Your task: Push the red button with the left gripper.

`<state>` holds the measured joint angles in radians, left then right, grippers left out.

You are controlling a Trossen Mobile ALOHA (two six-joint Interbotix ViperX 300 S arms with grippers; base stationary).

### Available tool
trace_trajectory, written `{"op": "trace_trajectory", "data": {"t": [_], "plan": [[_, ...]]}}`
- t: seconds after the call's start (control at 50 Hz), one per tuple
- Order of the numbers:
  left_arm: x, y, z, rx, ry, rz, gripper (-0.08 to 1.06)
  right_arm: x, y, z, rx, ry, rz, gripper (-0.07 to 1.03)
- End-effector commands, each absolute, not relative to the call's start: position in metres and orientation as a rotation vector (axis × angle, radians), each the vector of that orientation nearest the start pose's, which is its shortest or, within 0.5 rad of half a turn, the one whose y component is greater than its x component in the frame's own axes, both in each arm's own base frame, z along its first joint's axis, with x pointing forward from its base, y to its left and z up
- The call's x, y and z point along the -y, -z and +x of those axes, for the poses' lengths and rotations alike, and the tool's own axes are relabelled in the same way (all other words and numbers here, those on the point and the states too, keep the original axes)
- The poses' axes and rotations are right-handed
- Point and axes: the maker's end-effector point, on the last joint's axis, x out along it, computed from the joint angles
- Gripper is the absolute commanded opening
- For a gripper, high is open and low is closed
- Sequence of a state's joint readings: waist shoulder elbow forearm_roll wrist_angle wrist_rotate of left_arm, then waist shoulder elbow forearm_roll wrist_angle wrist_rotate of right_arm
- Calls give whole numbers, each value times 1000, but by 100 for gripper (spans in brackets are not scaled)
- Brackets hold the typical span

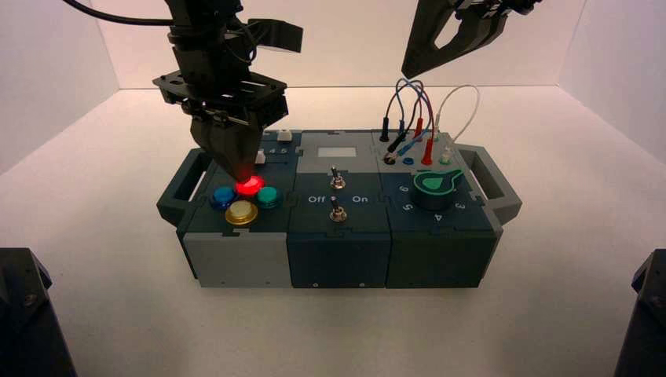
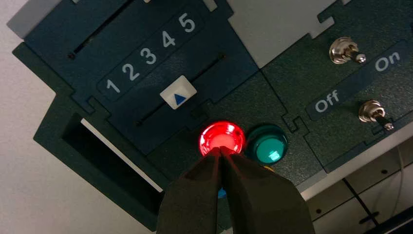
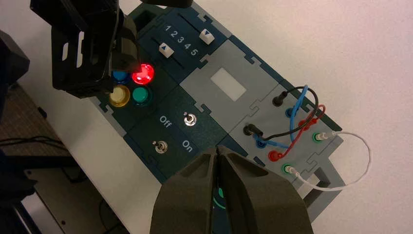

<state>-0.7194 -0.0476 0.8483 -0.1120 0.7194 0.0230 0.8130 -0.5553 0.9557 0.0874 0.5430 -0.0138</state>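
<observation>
The red button [image 1: 250,185] glows lit in the cluster of buttons at the left end of the box [image 1: 338,236]. My left gripper [image 1: 242,171] is shut, and its wedge tip rests on the button's near edge. In the left wrist view the closed tip [image 2: 220,151] touches the glowing red button [image 2: 222,137]. The right wrist view shows the lit button [image 3: 142,73] beside the left gripper's body [image 3: 87,48]. My right gripper [image 1: 440,47] hangs high above the box's right part, shut and empty [image 3: 217,152].
A green button [image 1: 268,196], a blue button [image 1: 221,196] and a yellow button [image 1: 241,213] surround the red one. Two sliders with a 1–5 scale [image 2: 146,54] lie behind them. Two toggle switches [image 1: 336,195], a green knob [image 1: 434,187] and plugged wires [image 1: 420,118] fill the rest.
</observation>
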Motion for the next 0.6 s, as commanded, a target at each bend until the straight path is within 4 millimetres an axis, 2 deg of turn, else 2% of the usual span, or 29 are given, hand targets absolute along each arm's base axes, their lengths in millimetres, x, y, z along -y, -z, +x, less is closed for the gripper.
{"op": "trace_trajectory", "data": {"t": [0.02,0.2,0.32,0.34,0.38,0.5,0.6], "plan": [[188,-32,195,-1504,581,451,-3,-208,-165,186,-887,-768,-292,-2],[190,-32,197,-1510,579,448,-3,-207,-164,186,-889,-766,-296,-2],[192,-55,199,-1456,593,425,-3,-207,-164,185,-887,-767,-298,-2],[193,-63,199,-1436,600,418,-3,-206,-164,186,-887,-767,-301,-2],[193,-63,199,-1436,600,418,-3,-206,-164,186,-887,-767,-301,-2],[194,-89,201,-1364,622,399,-3,-201,-160,187,-892,-752,-307,-2],[195,-95,201,-1351,627,396,-3,-201,-161,188,-890,-749,-307,-2]]}}
